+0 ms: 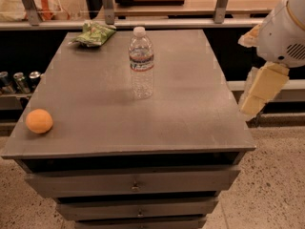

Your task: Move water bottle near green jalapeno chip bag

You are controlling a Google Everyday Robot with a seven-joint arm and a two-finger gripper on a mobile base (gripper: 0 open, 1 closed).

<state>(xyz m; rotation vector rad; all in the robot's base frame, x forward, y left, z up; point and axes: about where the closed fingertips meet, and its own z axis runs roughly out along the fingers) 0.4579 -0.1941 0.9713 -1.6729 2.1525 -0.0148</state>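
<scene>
The water bottle (141, 63) stands upright near the middle of the grey cabinet top (190, 113), clear and ribbed, with a white cap and a white label. The green jalapeno chip bag (94, 34) lies crumpled at the far left corner of the top, well apart from the bottle. My gripper (253, 105) hangs off the right side of the cabinet, beyond its right edge and far from the bottle, holding nothing that I can see. The white arm housing (283, 32) sits above it.
An orange ball-like fruit (39, 121) lies near the front left edge. Small metal cans (19, 81) stand on a lower shelf to the left. A counter with metal posts (107, 4) runs behind the cabinet. Drawers (136, 185) face me below.
</scene>
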